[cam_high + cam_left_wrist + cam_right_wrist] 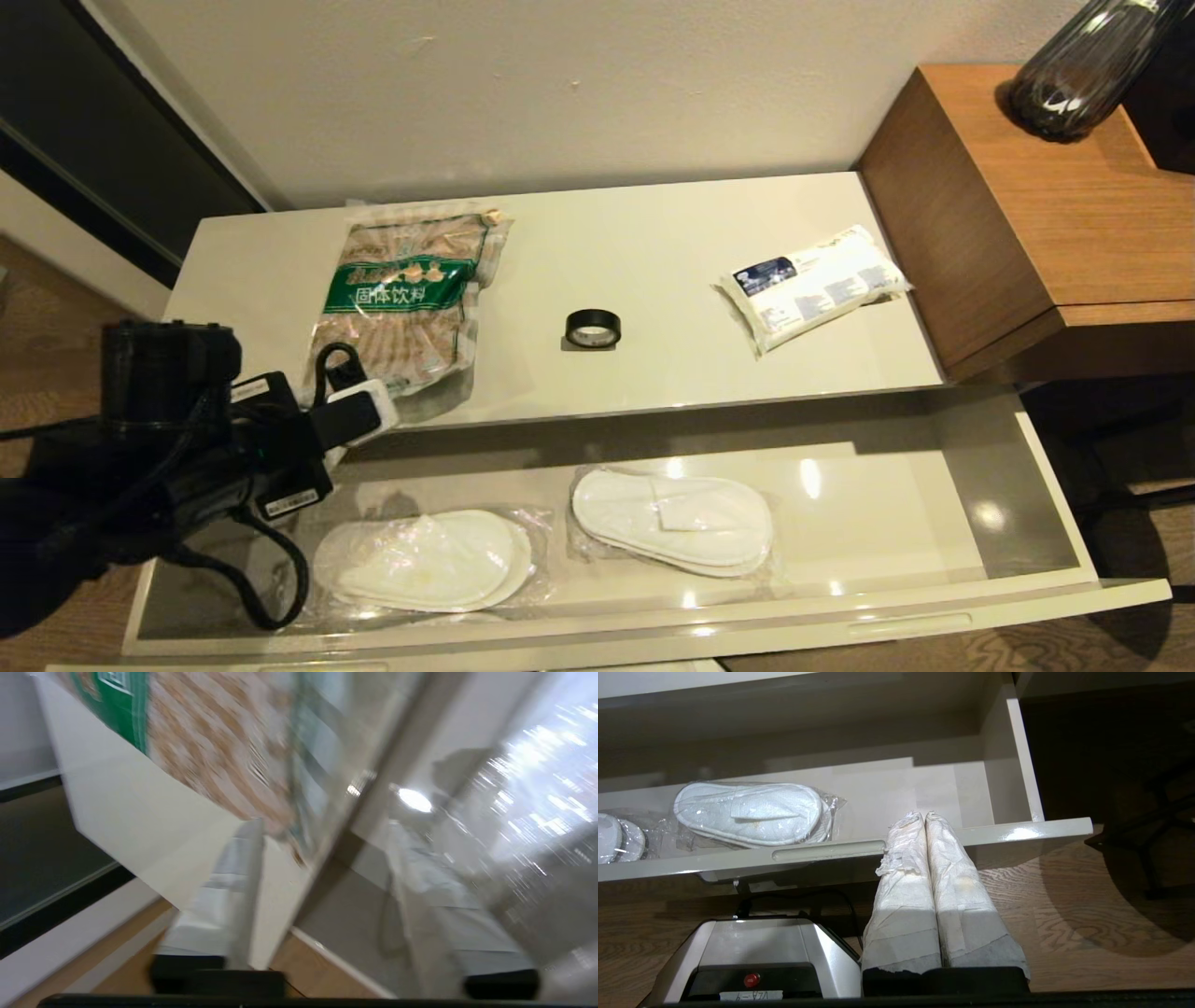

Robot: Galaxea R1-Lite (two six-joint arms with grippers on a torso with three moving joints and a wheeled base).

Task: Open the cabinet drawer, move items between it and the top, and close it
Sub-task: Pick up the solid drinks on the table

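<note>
Head view, stock as I read it from my station:

- Cabinet drawer point(1046, 523): pulled fully out below the top point(653, 271), its handle slot facing me.
- Slippers, left pair point(425, 560): plastic-wrapped, flat on the drawer floor toward its left end.
- Slippers, right pair point(674, 521): wrapped likewise, near the drawer's middle, just beside the first pair.
- Snack bag point(406, 299): lying flat on the left part of the top, its near edge reaching the front edge.
- Tape roll point(593, 329): black, lying flat near the centre of the top, well apart from the bag.
- Tissue pack point(810, 286): white with a blue label, lying at an angle on the right part of the top, near the brown side table point(1046, 215).
- Left gripper point(359, 411): over the drawer's left rear corner at the front edge of the top, just beside the near edge of the snack bag; in the left wrist view its fingers point(219, 905) stand apart with the cabinet edge between them, holding nothing.
- Right gripper point(924, 821): low in front of the drawer's face, beside the handle slot, fingers pressed together and empty.
</note>
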